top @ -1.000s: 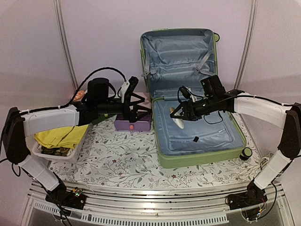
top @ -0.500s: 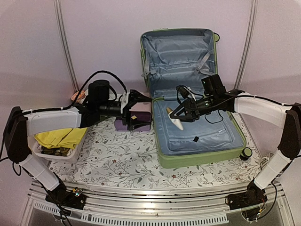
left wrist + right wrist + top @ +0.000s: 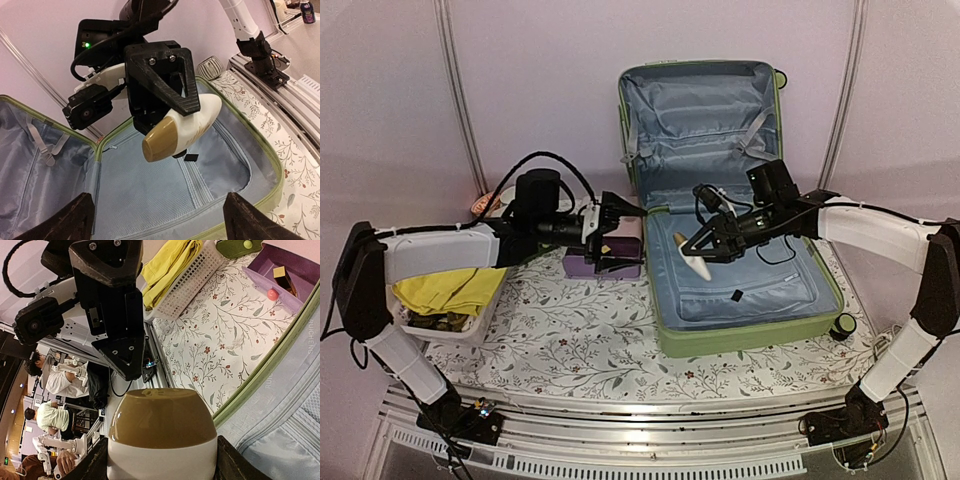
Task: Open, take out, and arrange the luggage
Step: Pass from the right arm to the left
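Note:
The light-green luggage lies open at the middle right, its lid leaning on the back wall and its grey-blue lining showing. My right gripper is shut on a white bottle with a tan cap and holds it above the left part of the luggage's lower half. The bottle fills the right wrist view and shows in the left wrist view. My left gripper is open and empty at the luggage's left edge, its fingertips pointing at the bottle, a short way from it.
A purple drawer box sits under my left gripper. A white perforated basket with a yellow cloth stands at the left. A small round wheel sticks out at the right of the luggage. A small black tag lies on the lining.
My left gripper has turned in place at the luggage's left edge. My right gripper has carried the bottle slightly left and up toward it.

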`<control>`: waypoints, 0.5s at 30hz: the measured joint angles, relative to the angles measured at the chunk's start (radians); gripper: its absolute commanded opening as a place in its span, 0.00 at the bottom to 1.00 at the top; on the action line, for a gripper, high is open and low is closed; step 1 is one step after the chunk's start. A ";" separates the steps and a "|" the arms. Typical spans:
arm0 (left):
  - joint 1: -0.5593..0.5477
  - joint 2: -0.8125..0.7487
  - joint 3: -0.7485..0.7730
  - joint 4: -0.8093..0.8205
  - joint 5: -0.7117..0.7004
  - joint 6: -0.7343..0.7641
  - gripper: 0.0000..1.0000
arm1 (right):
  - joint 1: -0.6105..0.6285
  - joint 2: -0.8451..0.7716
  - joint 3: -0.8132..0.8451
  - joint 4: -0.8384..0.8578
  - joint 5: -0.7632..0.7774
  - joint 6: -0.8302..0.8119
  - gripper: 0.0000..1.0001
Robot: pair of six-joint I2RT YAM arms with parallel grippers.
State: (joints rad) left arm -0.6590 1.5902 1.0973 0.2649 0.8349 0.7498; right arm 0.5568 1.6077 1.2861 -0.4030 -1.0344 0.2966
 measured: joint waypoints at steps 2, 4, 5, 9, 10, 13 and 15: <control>0.000 0.008 0.002 -0.005 0.005 0.012 0.90 | 0.006 0.001 0.000 -0.006 -0.002 -0.008 0.50; 0.000 0.022 0.013 -0.022 0.015 0.026 0.89 | 0.011 0.002 0.000 -0.012 -0.002 -0.014 0.50; 0.000 0.028 0.019 -0.030 0.020 0.034 0.89 | 0.013 0.002 0.000 -0.016 -0.002 -0.020 0.49; 0.000 0.035 0.032 -0.054 0.039 0.064 0.89 | 0.016 0.002 0.000 -0.026 -0.010 -0.033 0.49; 0.000 0.035 0.032 -0.055 0.045 0.071 0.89 | 0.018 0.002 0.000 -0.028 -0.014 -0.037 0.49; 0.000 0.040 0.035 -0.061 0.063 0.093 0.90 | 0.021 0.002 0.000 -0.039 -0.020 -0.051 0.49; 0.000 0.050 0.043 -0.062 0.077 0.102 0.91 | 0.022 0.002 0.000 -0.047 -0.023 -0.060 0.49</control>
State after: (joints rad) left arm -0.6590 1.6405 1.1400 0.2031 0.9123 0.8516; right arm 0.5789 1.6096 1.2861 -0.4503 -1.0573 0.2371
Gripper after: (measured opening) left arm 0.894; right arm 0.626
